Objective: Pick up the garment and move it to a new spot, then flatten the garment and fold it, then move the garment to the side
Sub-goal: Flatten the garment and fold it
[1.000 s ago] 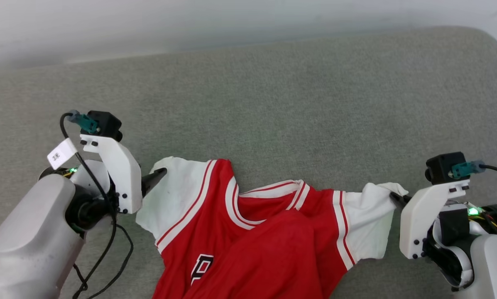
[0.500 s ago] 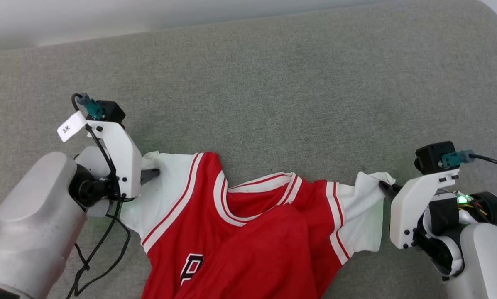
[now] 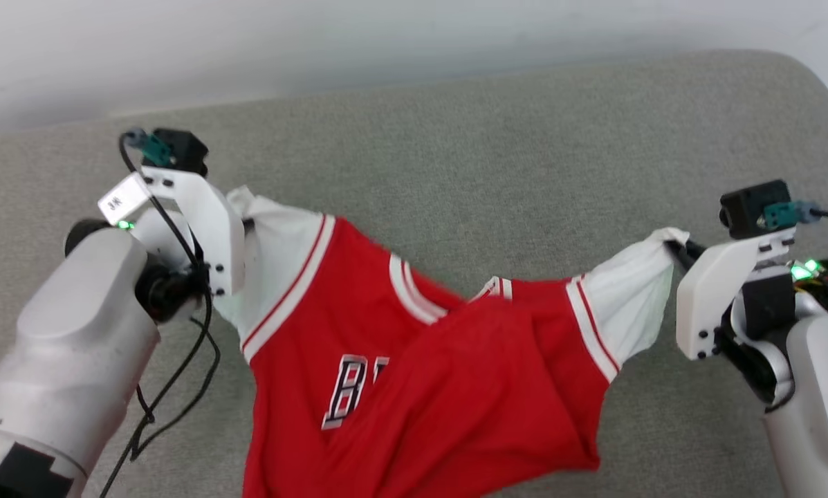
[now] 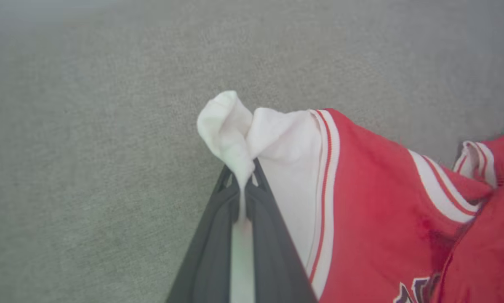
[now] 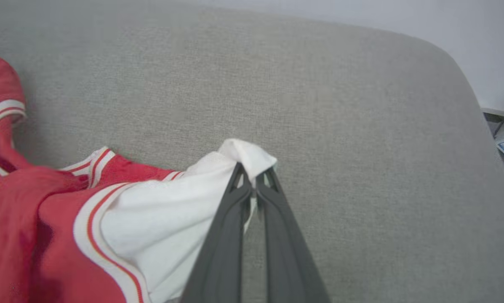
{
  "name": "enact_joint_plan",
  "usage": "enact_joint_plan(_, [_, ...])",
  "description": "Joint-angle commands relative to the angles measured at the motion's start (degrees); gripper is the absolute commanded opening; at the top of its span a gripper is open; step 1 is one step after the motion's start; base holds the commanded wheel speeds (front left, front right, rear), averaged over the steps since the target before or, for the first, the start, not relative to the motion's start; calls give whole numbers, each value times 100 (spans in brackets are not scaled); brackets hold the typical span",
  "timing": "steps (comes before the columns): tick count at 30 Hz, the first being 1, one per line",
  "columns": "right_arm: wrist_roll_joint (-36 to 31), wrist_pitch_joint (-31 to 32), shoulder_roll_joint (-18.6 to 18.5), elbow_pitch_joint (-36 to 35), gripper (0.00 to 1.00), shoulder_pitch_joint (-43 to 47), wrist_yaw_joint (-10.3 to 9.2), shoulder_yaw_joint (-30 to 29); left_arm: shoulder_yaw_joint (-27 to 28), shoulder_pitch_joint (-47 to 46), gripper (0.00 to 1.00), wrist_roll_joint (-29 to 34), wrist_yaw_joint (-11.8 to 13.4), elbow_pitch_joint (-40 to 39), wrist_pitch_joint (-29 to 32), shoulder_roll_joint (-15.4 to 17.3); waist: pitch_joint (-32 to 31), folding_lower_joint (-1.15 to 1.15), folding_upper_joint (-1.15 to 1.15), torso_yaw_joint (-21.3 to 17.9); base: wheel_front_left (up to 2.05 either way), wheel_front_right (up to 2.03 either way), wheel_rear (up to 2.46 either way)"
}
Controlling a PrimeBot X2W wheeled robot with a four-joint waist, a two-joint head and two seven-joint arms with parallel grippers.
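Clamps the left gripper (image 4: 243,179), wide apart a second ago, onto the edge of the left sleeve (image 4: 230,122) of the garment (image 3: 455,373). Carries that gripper toward 12 o'clock in the head view, and likewise the right gripper (image 5: 254,181) with the right sleeve (image 5: 172,210). Raises both sleeves off the grey surface (image 3: 497,152), leaving the red body slung between them. Bares more of the black lettering (image 3: 351,391) toward 6 o'clock.
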Motion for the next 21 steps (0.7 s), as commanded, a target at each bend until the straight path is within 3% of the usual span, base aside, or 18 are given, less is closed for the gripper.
enact_joint_plan(1, [22,-108,-24,153,0,-173,-4,24,43,-153,0,65,-9,66,-238,-19,-190,-1,0,99,0,0,0])
enact_joint_plan(12, [-130,-1225,-83,1561,0,-1987,-4,80,437,-1357,0,443,273,780,-2096,-36,-422,-1,0,225,0,0,0])
enact_joint_plan(21, [-362,-1892,53,2529,0,-4192,-4,-203,636,-2868,0,757,392,1038,-3112,77,289,-1,0,243,0,0,0])
